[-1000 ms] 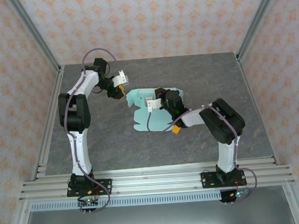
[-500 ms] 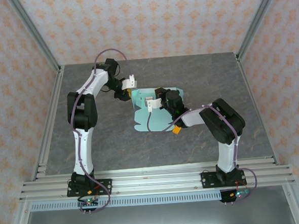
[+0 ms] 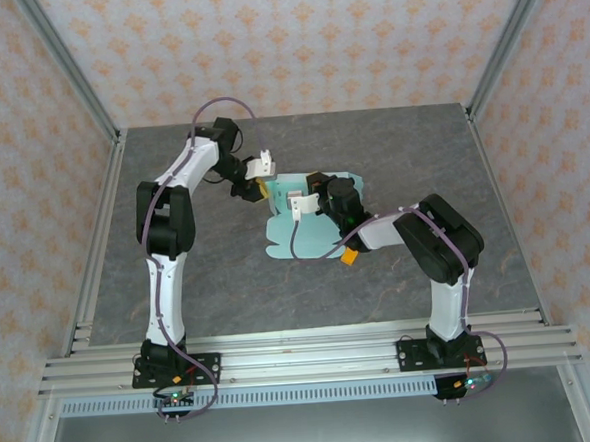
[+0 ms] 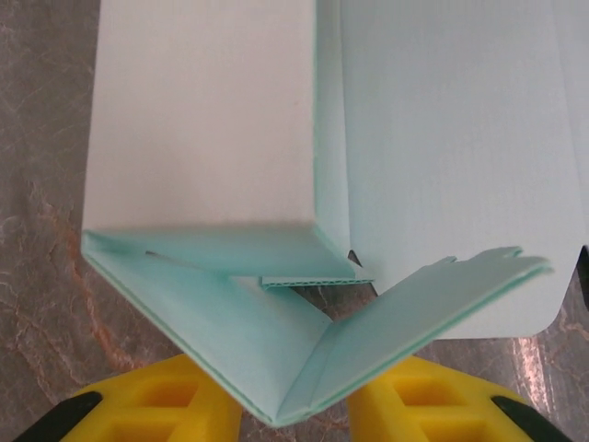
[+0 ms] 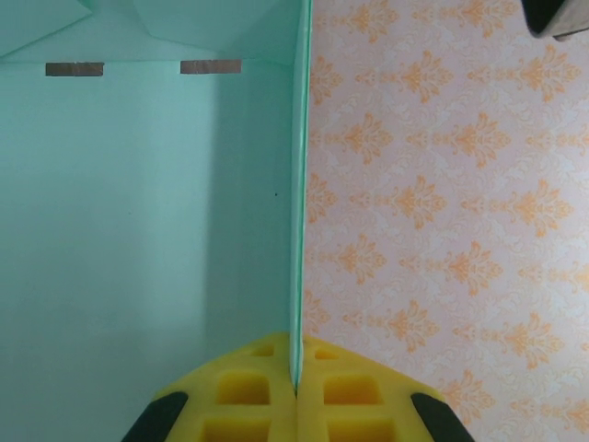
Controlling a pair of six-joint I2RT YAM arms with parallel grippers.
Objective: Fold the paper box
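The paper box (image 3: 306, 232) is pale mint-green card, partly folded, lying mid-table. In the left wrist view its white-faced upright wall (image 4: 202, 138) rises ahead, and a V-shaped folded flap (image 4: 276, 359) points back at me. My left gripper (image 3: 259, 180) is at the box's left end. Its yellow fingers (image 4: 147, 405) stand apart, with the tip of the V in the gap of the gripper (image 4: 294, 410). My right gripper (image 3: 308, 196) is shut on an upright wall of the box, seen edge-on (image 5: 300, 230) between the pads of the gripper (image 5: 296, 382).
A tiny orange block (image 3: 347, 257) lies by the box's near right corner, under the right forearm. The grey stone-patterned table (image 3: 209, 286) is bounded by metal frame posts (image 3: 71, 84) and patterned walls (image 3: 284, 41).
The left arm has swung right, from off the box's left side up to its left end. Its jaws have narrowed a little. The right gripper has kept its grip and not moved.
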